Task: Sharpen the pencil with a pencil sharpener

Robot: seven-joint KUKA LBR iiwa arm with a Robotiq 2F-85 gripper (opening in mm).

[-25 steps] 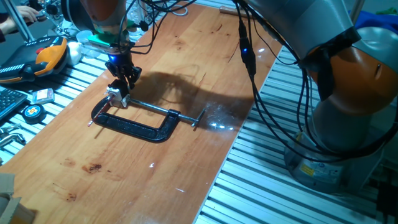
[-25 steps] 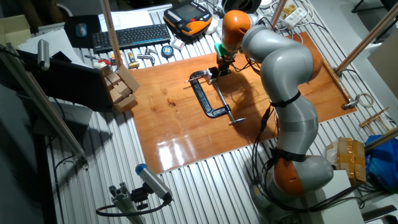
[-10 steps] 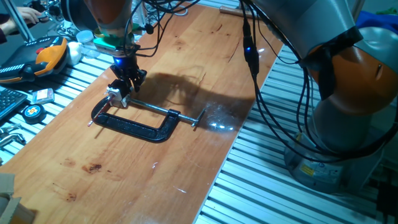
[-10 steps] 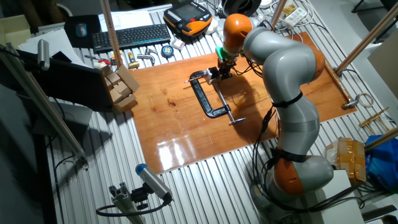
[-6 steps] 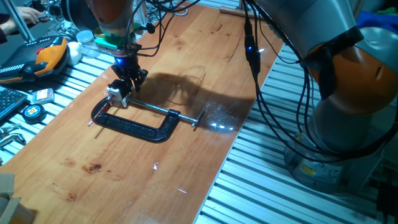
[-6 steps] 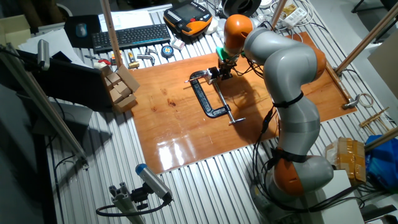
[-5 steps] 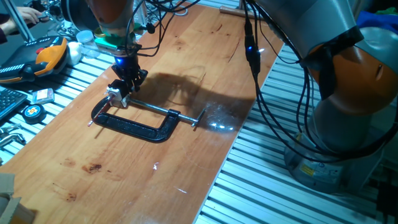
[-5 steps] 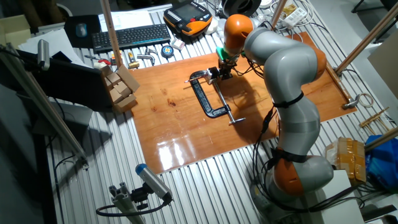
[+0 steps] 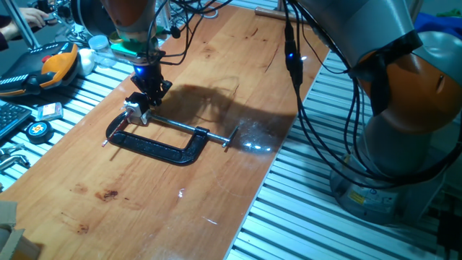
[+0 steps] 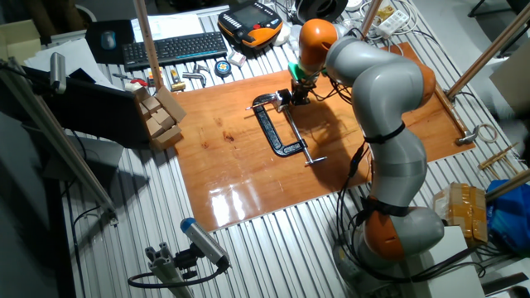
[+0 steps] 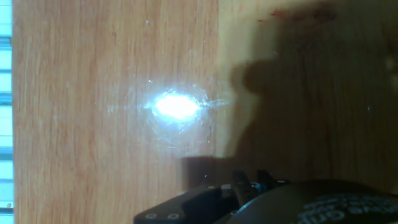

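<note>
The pencil sharpener, a small silvery block, sits at the jaw end of a black C-clamp on the wooden board. My gripper points down right beside it, its dark fingers drawn together. A thin red-and-white stick, the pencil, seems to run out of the sharpener, away from the fingers; it is too small to make out clearly. The other fixed view shows the gripper at the clamp's far end. The hand view shows only board, a glare spot and dark hand parts.
An orange and black pendant, a tape measure and small tools lie left of the board. A keyboard lies there too, and wooden blocks stand at the board's front left corner. Cables hang over the board's right part. The arm's base stands on the right.
Over 2.5 s the gripper shifted slightly right and turned a little above the sharpener. In the last half second nothing visibly moved.
</note>
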